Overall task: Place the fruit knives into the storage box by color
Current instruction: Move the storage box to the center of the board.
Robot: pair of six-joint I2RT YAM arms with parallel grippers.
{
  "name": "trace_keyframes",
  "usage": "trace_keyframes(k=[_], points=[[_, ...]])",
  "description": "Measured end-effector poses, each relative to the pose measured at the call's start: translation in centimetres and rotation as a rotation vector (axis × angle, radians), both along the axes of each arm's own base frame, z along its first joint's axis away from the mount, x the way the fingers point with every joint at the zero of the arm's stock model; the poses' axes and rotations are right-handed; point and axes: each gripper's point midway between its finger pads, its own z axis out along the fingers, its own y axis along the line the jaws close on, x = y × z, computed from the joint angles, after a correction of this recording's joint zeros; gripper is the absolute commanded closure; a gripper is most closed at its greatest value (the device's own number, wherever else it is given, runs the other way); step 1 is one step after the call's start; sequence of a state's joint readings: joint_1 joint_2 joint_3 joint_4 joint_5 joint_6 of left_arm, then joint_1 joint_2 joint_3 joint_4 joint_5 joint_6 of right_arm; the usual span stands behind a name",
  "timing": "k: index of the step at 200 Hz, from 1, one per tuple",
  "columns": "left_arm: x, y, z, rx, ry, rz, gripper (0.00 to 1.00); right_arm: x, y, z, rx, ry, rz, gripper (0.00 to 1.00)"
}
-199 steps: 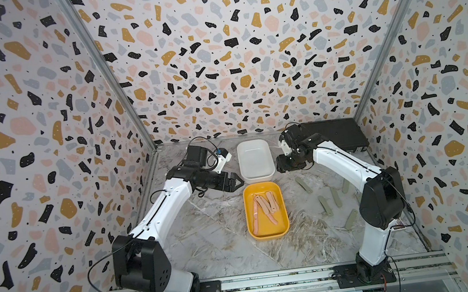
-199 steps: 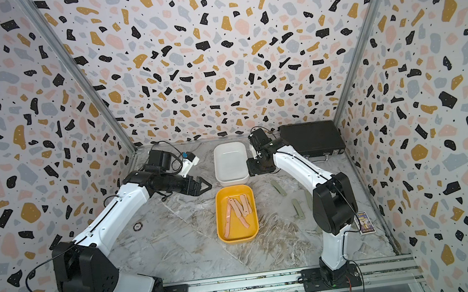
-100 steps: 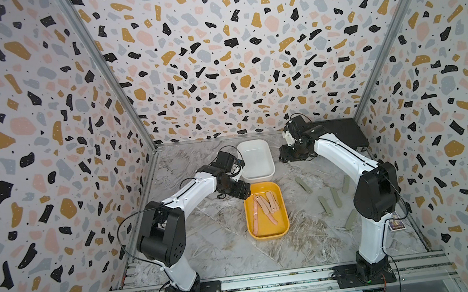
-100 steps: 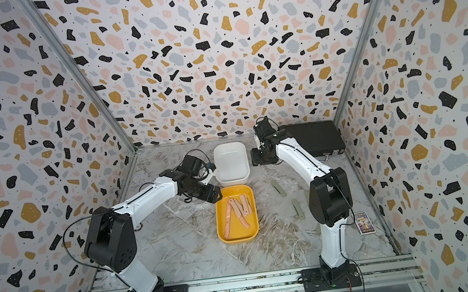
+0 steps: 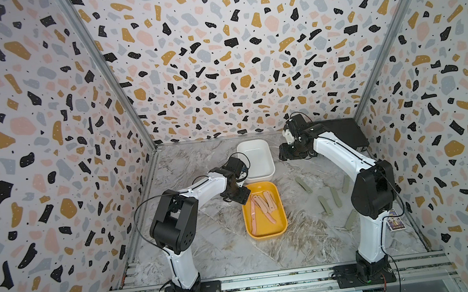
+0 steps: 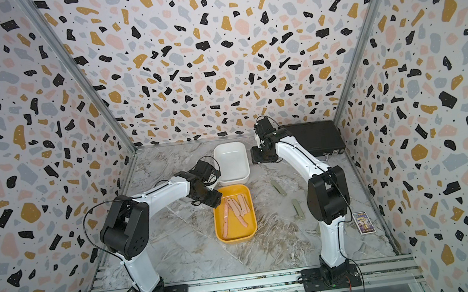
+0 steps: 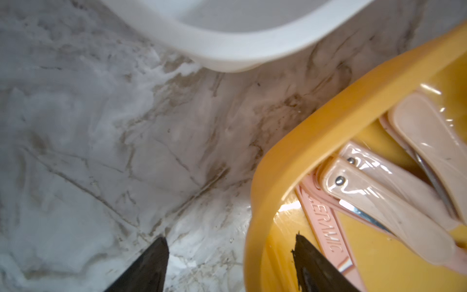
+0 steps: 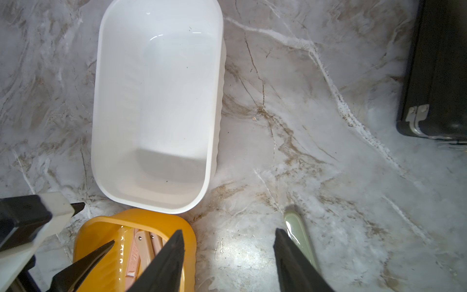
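Two grippers: both with fingers apart, gripping nothing.
left gripper (image 7: 228,239): fingers fairly wide, astride the rim of the yellow box (image 7: 303,141) at its far left corner; one tip over the table (image 7: 101,151), one over the box's inside.
right gripper (image 8: 228,231): fingers moderately apart, hanging above bare table at the far side, just right of the white box (image 8: 151,206).
pink knives (image 5: 262,206): several, lying lengthwise and overlapping inside the yellow box; one stamped CERAMIC in the left wrist view.
green knives (image 5: 323,204): five in a top view, flat on the table, scattered right of the yellow box, between it and the right arm.
white box: just beyond the yellow box, end to end with it.
black case (image 5: 342,134): far right corner, behind the right arm.
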State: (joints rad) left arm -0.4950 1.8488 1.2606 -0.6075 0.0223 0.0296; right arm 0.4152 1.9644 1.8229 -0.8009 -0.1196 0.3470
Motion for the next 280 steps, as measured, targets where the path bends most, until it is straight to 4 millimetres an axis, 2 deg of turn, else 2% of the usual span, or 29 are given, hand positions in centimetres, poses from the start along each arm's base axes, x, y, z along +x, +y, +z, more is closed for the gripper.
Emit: trace_keyframes(k=[54,118,168,231,280], points=[[1.0,1.7,0.0,0.052,-0.031,0.021,0.22,0.5,0.5,-0.8,0.006,0.015,0.005,0.41],[2.7,6.1,0.0,0.071,-0.032,0.103,0.22,2.3,1.4,-5.5,-0.005,0.086,-0.007,0.41],[3.5,8.6,0.0,0.081,-0.033,0.140,0.22,3.3,2.5,-6.7,-0.003,0.094,-0.010,0.42],[4.3,12.2,0.0,0.085,-0.030,0.203,0.22,2.7,5.8,-7.6,-0.010,0.099,0.050,0.42],[4.4,13.0,0.1,0.035,-0.011,0.239,0.20,1.9,6.7,-8.3,-0.037,0.115,0.069,0.42]])
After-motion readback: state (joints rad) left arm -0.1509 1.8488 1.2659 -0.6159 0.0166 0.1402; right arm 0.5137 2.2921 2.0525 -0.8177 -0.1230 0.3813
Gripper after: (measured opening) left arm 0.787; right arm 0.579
